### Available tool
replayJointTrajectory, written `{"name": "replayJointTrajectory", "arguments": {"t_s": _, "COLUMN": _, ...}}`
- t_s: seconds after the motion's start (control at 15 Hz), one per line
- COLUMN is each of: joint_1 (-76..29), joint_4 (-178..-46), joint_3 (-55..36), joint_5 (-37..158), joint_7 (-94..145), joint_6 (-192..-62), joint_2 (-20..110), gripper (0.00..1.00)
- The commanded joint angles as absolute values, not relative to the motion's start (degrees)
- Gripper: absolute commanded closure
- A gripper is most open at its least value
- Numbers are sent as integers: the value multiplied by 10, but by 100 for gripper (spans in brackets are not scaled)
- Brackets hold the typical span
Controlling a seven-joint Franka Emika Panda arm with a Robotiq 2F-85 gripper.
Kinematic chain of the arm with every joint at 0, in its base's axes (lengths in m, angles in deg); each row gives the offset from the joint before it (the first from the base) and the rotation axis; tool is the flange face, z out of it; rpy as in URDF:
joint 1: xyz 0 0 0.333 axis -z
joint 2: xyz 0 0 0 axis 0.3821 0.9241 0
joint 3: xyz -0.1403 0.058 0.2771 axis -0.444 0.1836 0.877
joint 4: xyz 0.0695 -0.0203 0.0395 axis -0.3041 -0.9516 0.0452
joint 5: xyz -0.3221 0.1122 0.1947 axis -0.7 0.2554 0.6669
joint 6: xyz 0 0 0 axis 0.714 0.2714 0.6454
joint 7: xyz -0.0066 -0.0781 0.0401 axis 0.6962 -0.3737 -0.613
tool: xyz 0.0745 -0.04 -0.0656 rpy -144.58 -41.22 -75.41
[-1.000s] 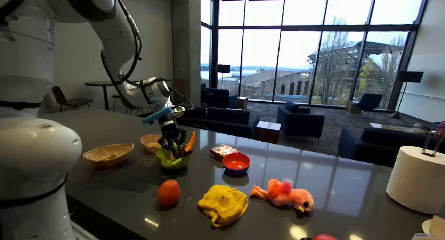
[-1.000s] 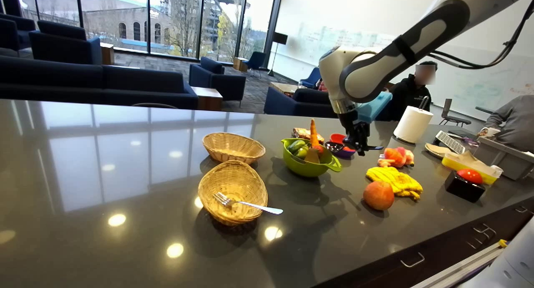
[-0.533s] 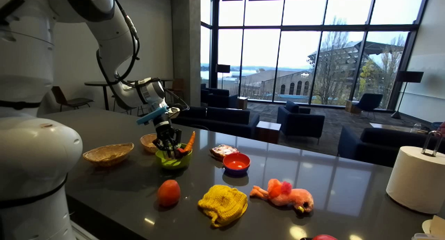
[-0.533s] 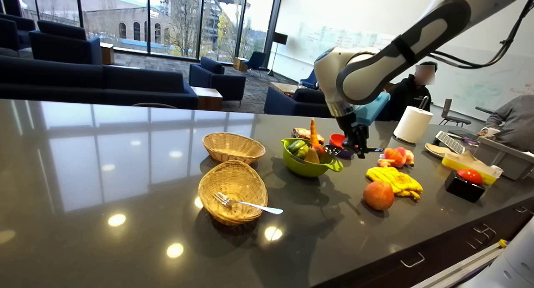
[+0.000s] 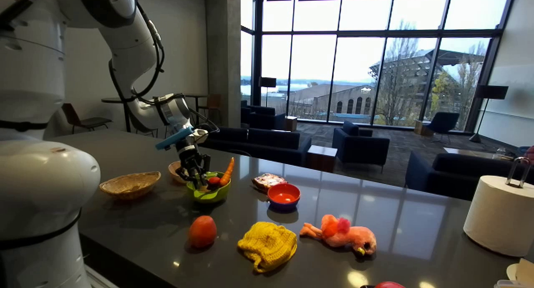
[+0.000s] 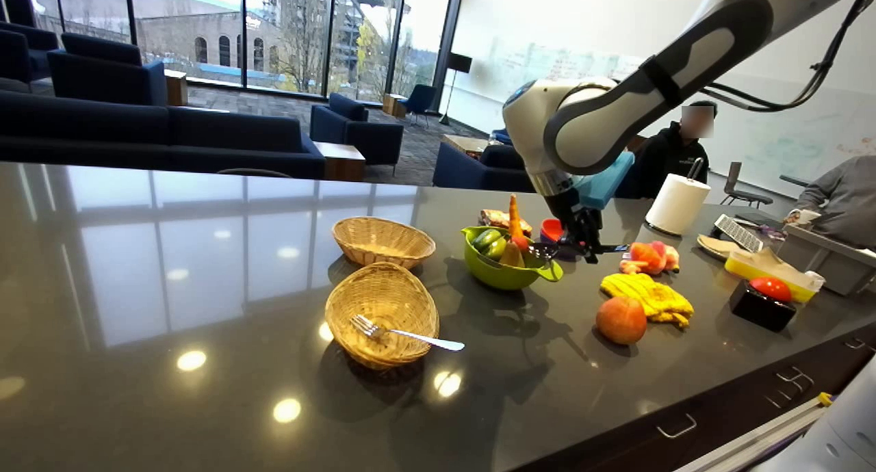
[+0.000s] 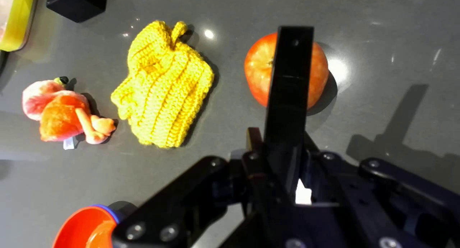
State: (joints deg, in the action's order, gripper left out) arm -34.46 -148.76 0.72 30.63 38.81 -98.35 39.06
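black slotted utensil (image 7: 291,82) sits clamped in the gripper (image 7: 282,138), raised above the counter (image 6: 239,321), its slotted end over or just beside the rim of the green bowl (image 6: 503,275), i cannot tell which. the step in hand looks like holding it aloft by that bowl, and the next move probably calls for opening the gripper to let the utensil go there.

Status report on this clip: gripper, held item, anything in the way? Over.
Gripper shut on long black slotted utensil. Utensil aloft above glossy grey countertop. Possibly in the way: round lime green bowl near slotted end; contact unclear.
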Motion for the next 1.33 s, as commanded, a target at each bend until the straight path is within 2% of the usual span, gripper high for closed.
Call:
{"name": "replayJointTrajectory", "arguments": {"t_s": 0.0, "joint_1": -354, "joint_4": -1483, "joint_3": 18, "joint_5": 291, "joint_7": 403, "joint_6": -959, "joint_2": 394, "gripper": 94}}
{"name": "replayJointTrajectory", "arguments": {"t_s": 0.67, "joint_1": -364, "joint_4": -1446, "joint_3": 28, "joint_5": 271, "joint_7": 395, "joint_6": -923, "joint_2": 424, "gripper": 94}}
{"name": "replayJointTrajectory", "arguments": {"t_s": 0.73, "joint_1": -365, "joint_4": -1443, "joint_3": 29, "joint_5": 267, "joint_7": 394, "joint_6": -922, "joint_2": 426, "gripper": 55}}
{"name": "replayJointTrajectory", "arguments": {"t_s": 0.8, "joint_1": -365, "joint_4": -1439, "joint_3": 29, "joint_5": 265, "joint_7": 394, "joint_6": -920, "joint_2": 429, "gripper": 73}}
{"name": "replayJointTrajectory", "arguments": {"t_s": 0.87, "joint_1": -366, "joint_4": -1434, "joint_3": 29, "joint_5": 263, "joint_7": 393, "joint_6": -917, "joint_2": 433, "gripper": 80}}
{"name": "replayJointTrajectory", "arguments": {"t_s": 0.93, "joint_1": -366, "joint_4": -1431, "joint_3": 29, "joint_5": 260, "joint_7": 393, "joint_6": -916, "joint_2": 435, "gripper": 94}}
{"name": "replayJointTrajectory", "arguments": {"t_s": 1.0, "joint_1": -368, "joint_4": -1425, "joint_3": 29, "joint_5": 260, "joint_7": 392, "joint_6": -912, "joint_2": 440, "gripper": 99}}
{"name": "replayJointTrajectory", "arguments": {"t_s": 1.07, "joint_1": -368, "joint_4": -1422, "joint_3": 30, "joint_5": 260, "joint_7": 391, "joint_6": -910, "joint_2": 442, "gripper": 83}}
{"name": "replayJointTrajectory", "arguments": {"t_s": 1.13, "joint_1": -369, "joint_4": -1419, "joint_3": 29, "joint_5": 258, "joint_7": 392, "joint_6": -910, "joint_2": 444, "gripper": 92}}
{"name": "replayJointTrajectory", "arguments": {"t_s": 1.2, "joint_1": -370, "joint_4": -1415, "joint_3": 29, "joint_5": 259, "joint_7": 391, "joint_6": -908, "joint_2": 447, "gripper": 66}}
{"name": "replayJointTrajectory", "arguments": {"t_s": 1.27, "joint_1": -370, "joint_4": -1412, "joint_3": 29, "joint_5": 259, "joint_7": 391, "joint_6": -907, "joint_2": 449, "gripper": 66}}
